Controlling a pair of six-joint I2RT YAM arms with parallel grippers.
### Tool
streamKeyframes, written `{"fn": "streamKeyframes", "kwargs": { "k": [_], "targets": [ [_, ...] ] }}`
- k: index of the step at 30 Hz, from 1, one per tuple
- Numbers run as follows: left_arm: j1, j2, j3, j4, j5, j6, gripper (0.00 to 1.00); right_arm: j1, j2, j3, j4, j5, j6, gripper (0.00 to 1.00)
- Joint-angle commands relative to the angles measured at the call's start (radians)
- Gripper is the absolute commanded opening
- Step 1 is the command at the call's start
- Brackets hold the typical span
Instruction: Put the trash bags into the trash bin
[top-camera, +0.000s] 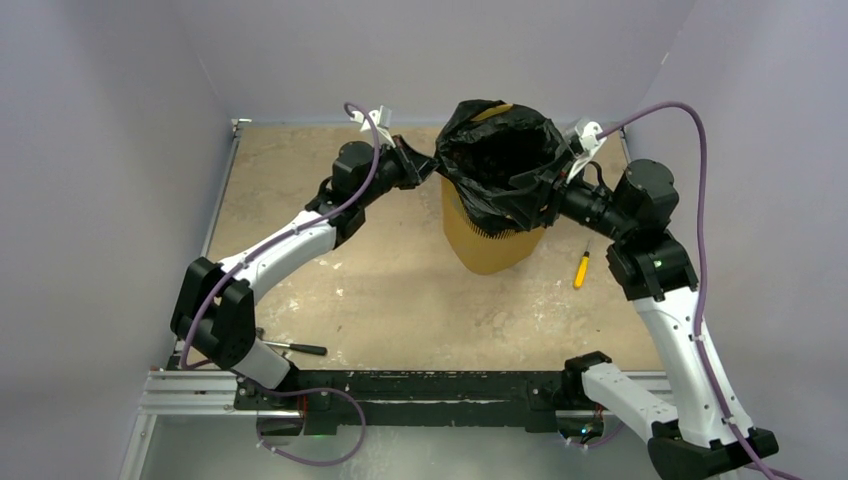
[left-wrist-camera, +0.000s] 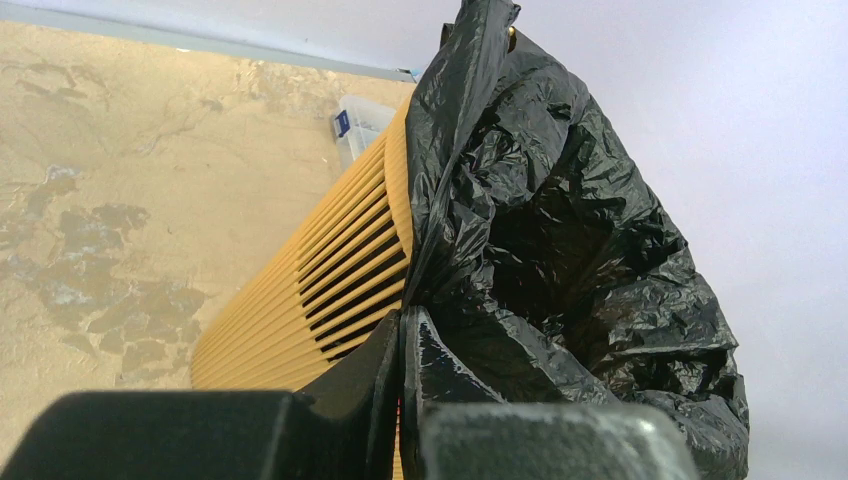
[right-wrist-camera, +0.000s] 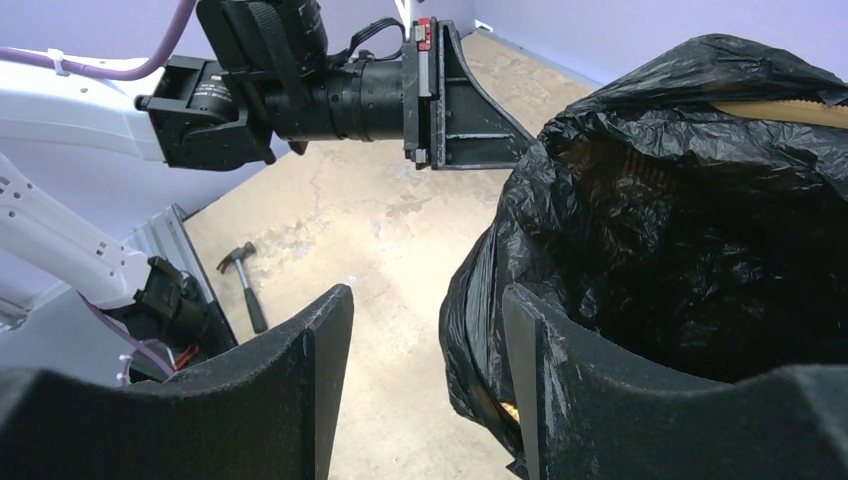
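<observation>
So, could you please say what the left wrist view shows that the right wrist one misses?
Only the left wrist: the trash bin's slatted outer wall and a clear box behind it. Only the right wrist: a hammer and the right gripper, jaws open. Both: the black trash bag draped over the bin, the left gripper shut on its film, and the table.

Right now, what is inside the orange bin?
The black trash bag hangs open inside the trash bin, its film draped over the rim. The bag's dark interior hides the bin's bottom, so I cannot tell whether anything lies there.
</observation>
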Motion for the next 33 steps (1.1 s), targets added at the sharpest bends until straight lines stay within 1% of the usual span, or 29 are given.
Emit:
{"fn": "streamKeyframes", "kwargs": {
  "k": [1, 4, 6, 8, 10, 12, 16, 22, 24, 27, 29, 33],
  "targets": [
    [0.011, 0.028, -0.011, -0.006, 0.022, 0.009, 0.00, 0.000, -0.023, -0.001, 0.014, 0.020, 0.002, 0.60],
    [0.011, 0.011, 0.014, -0.041, 0.003, 0.033, 0.12, -0.001, -0.029, -0.005, 0.010, 0.051, 0.000, 0.60],
    [0.013, -0.002, 0.044, -0.088, -0.016, 0.066, 0.26, 0.000, -0.031, -0.007, 0.003, 0.089, 0.001, 0.60],
    [0.012, -0.018, 0.077, -0.133, -0.043, 0.096, 0.35, 0.000, -0.034, -0.012, 0.000, 0.110, 0.001, 0.60],
    [0.012, -0.036, 0.094, -0.166, -0.069, 0.126, 0.41, 0.000, -0.040, -0.022, 0.003, 0.124, 0.002, 0.60],
    [0.014, -0.057, 0.109, -0.207, -0.103, 0.153, 0.44, 0.000, -0.049, -0.028, 0.010, 0.142, 0.010, 0.60],
    [0.021, -0.092, 0.136, -0.233, -0.133, 0.207, 0.53, 0.000, -0.070, -0.034, 0.021, 0.189, 0.023, 0.60],
    [0.027, -0.057, 0.243, -0.260, -0.056, 0.272, 0.58, 0.000, -0.082, -0.055, 0.041, 0.199, 0.039, 0.60],
    [0.029, -0.034, 0.290, -0.290, -0.048, 0.283, 0.59, 0.000, -0.084, -0.060, 0.047, 0.196, 0.044, 0.60],
    [0.036, 0.000, 0.340, -0.285, -0.025, 0.298, 0.60, -0.001, -0.092, -0.067, 0.053, 0.186, 0.048, 0.60],
    [0.041, 0.040, 0.419, -0.341, -0.001, 0.311, 0.61, -0.001, -0.092, -0.067, 0.050, 0.182, 0.049, 0.60],
    [0.046, 0.154, 0.563, -0.429, 0.131, 0.382, 0.61, -0.001, -0.092, -0.068, 0.048, 0.179, 0.049, 0.60]
  ]
}}
